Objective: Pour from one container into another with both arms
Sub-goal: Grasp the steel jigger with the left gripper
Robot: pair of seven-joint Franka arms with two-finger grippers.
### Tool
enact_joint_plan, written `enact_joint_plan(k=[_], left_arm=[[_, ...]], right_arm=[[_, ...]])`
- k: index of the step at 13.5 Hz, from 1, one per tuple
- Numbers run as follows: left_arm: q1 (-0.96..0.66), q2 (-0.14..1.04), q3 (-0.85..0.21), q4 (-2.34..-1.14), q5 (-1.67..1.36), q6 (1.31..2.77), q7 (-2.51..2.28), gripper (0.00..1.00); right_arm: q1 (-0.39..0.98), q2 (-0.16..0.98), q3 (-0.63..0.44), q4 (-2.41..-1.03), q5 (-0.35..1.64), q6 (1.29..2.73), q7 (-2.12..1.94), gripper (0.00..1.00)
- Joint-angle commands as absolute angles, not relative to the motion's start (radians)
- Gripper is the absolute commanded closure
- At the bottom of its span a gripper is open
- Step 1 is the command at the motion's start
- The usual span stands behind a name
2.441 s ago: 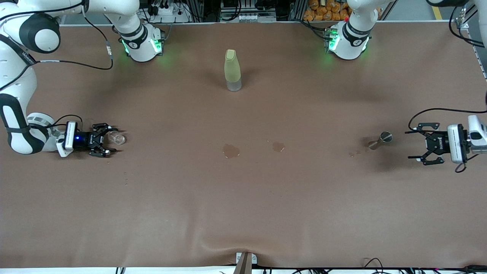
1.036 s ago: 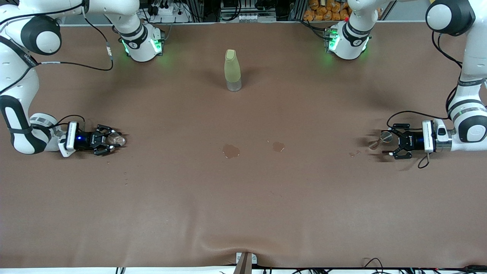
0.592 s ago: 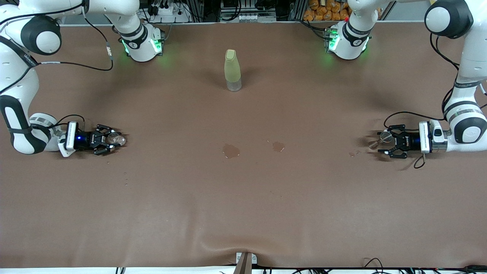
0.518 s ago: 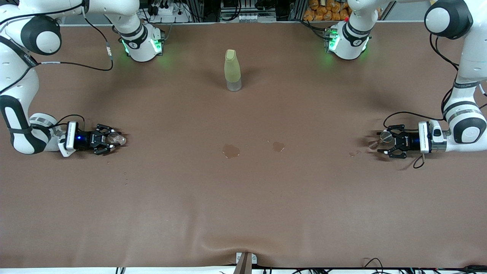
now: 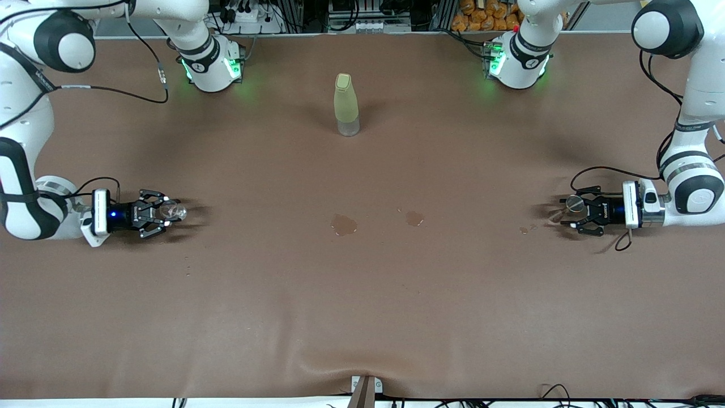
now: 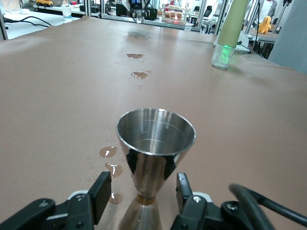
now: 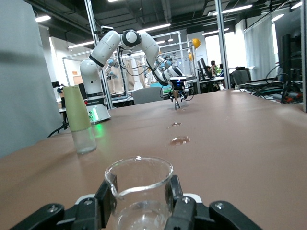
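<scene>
My right gripper (image 5: 168,212) is clamped on the tiny clear glass cup (image 5: 171,211) at its end of the brown desk (image 5: 362,294). My left gripper (image 5: 573,213) straddles the upright silvery metal jigger (image 6: 154,158), fingers (image 6: 101,194) not touching it. No readable writing.

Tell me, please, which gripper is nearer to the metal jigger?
Left. The left gripper has its fingers either side of the jigger; the right gripper holds the glass cup at the right arm's end.
</scene>
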State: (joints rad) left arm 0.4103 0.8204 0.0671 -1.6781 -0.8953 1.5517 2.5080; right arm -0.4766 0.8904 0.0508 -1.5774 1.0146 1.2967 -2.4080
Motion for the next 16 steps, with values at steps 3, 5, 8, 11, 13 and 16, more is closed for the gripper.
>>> enact_joint_plan(k=[3,5,8,11,13,16], left_arm=[[0.405,0.821,0.069,-1.678,-0.920,1.552,2.525,0.43],[0.405,0.821,0.069,-1.674,-0.920,1.555,2.523,0.53],[0.405,0.819,0.069,-1.672,-0.919,1.562,2.523,0.64],[0.403,0.813,0.071,-1.671,-0.913,1.563,2.523,0.81],[0.394,0.807,0.071,-1.666,-0.910,1.563,2.522,0.95],[0.387,0.779,0.043,-1.663,-0.907,1.549,2.528,0.98]], right_arm=[[-0.390,0.819,0.075,-1.543,1.037,1.301,-2.269,0.80],[-0.351,0.819,0.072,-1.543,1.112,1.305,-2.263,0.81],[-0.324,0.802,0.074,-1.543,1.163,1.344,-2.257,0.84],[-0.299,0.741,0.071,-1.545,1.177,1.357,-2.198,0.84],[-0.296,0.683,0.071,-1.580,1.177,1.394,-2.186,0.84],[-0.285,0.553,0.071,-1.710,1.186,1.434,-2.114,0.86]])
